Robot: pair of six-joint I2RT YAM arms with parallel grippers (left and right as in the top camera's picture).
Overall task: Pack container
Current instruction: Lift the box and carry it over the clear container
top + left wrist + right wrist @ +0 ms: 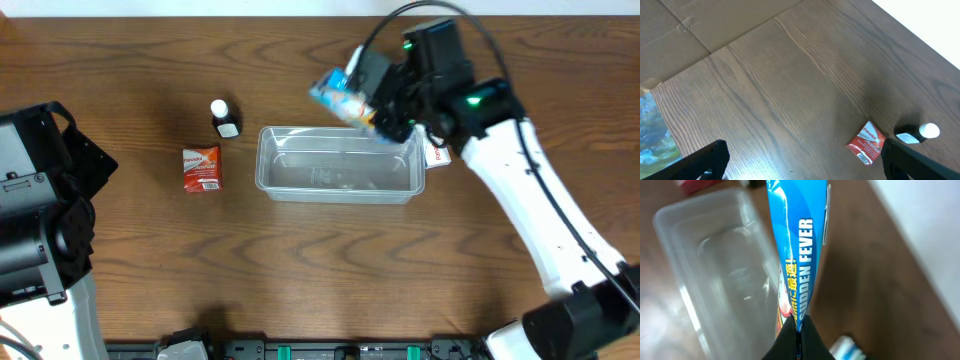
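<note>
The clear plastic container (264, 165) stands empty at the table's middle. My right gripper (385, 115) hovers over its far right corner, shut on a flat blue packet (342, 97) that sticks out to the left. In the right wrist view the blue packet (795, 255) hangs edge-on from the right gripper (799, 330), beside the container (665, 225). In the left wrist view my left gripper (805, 165) is open above bare wood, its fingers (705, 160) wide apart and holding nothing.
A red Panadol sachet (201, 168) and a small dark bottle with a white cap (225, 118) lie left of the container, and both the sachet (866, 142) and the bottle (917, 134) show in the left wrist view. A white and red pack (436, 152) lies at the container's right end.
</note>
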